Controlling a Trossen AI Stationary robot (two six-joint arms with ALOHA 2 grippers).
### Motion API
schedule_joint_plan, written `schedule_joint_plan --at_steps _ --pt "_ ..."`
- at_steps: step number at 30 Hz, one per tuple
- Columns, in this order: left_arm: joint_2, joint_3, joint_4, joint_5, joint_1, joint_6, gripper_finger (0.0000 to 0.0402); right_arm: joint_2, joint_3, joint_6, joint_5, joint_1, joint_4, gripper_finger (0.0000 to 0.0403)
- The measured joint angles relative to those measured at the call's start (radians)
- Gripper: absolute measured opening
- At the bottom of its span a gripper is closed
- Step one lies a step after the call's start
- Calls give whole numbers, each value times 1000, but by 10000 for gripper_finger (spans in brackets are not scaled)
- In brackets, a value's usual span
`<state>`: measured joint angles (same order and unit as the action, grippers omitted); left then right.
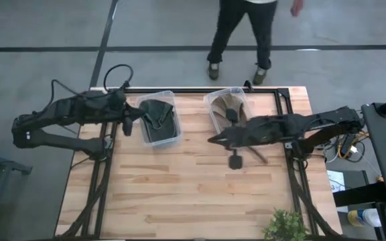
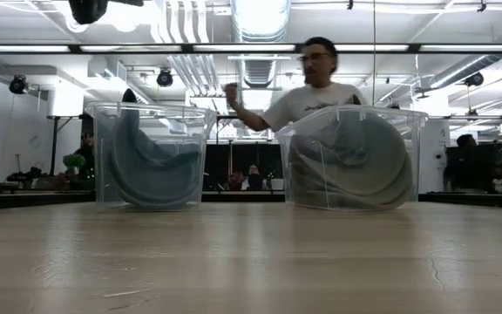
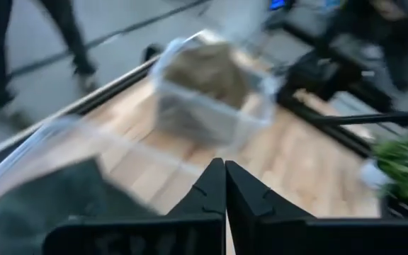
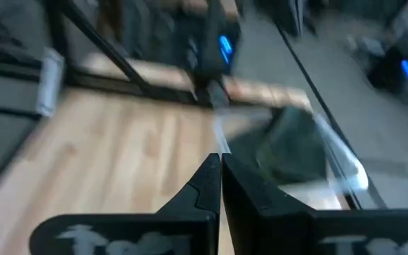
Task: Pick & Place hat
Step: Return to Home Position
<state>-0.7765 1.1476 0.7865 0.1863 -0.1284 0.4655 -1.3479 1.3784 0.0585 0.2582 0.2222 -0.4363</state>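
Caps lie binned at the table's far edge: black caps (image 1: pixel 158 124) in the left bin (image 1: pixel 154 96), and what looks like a brown cap (image 1: pixel 230 104) in the right bin (image 1: pixel 212 98). Both the left gripper (image 3: pixel 225 166) and right gripper (image 4: pixel 220 159) are pinched closed, empty. Homing well means rising clear of the bin walls first, then retracting smoothly.

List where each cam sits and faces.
High: overhead, straight down on the table; both arms, left tool and right tool show.
Low: table-top height, level across at the left transparent bin and right transparent bin; part of a tool shows at the top left.
Left wrist: over its shut fingers toward both bins.
Right wrist: over its shut fingers toward the left transparent bin.
High and low share the person behind the table.
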Motion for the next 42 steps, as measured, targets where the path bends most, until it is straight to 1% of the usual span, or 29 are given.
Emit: schedule_joint_plan --at_steps 2,4,7,9,12,14,16,18,20,22,23,27,31,33,36,39,42 --pt "34 -32 -63 -4 44 -52 2 71 -59 45 -54 -1 75 8" --pt "74 -80 -143 -5 92 -101 1 152 -124 72 -80 0 133 8" --pt "129 -159 -295 -3 157 -169 1 273 -219 76 -84 0 165 8" --pt "157 -203 -369 -3 192 -239 1 349 -279 76 -78 -2 164 8" --pt "189 -237 -389 -3 223 -360 1 450 -367 68 -76 -1 163 8" --pt "206 -251 -366 -8 230 -352 1 503 -419 16 -77 0 164 8" --pt "226 -282 -367 -48 235 -353 0 551 -465 -17 -83 0 161 8" --pt "255 -319 -387 -69 237 -355 0 601 -512 -10 -83 0 161 8" --pt "286 -361 -428 -68 237 -357 0 653 -553 -5 -82 0 169 8" --pt "318 -410 -473 -63 237 -364 0 698 -587 1 -59 0 164 8" --pt "334 -439 -497 -63 236 -364 0 718 -606 1 -45 0 166 8" --pt "391 -563 -587 -93 236 -381 0 775 -686 -3 -53 -1 182 8" --pt "446 -678 -726 -115 236 -420 0 813 -783 0 -61 0 232 8" --pt "474 -724 -761 -121 236 -435 0 830 -826 12 -95 -1 283 8" --pt "519 -762 -776 -124 236 -438 0 861 -871 44 -181 1 319 8" --pt "557 -794 -786 -124 236 -437 0 887 -910 42 -191 0 321 8" --pt "590 -832 -760 -132 236 -423 0 903 -948 43 -191 0 324 8"
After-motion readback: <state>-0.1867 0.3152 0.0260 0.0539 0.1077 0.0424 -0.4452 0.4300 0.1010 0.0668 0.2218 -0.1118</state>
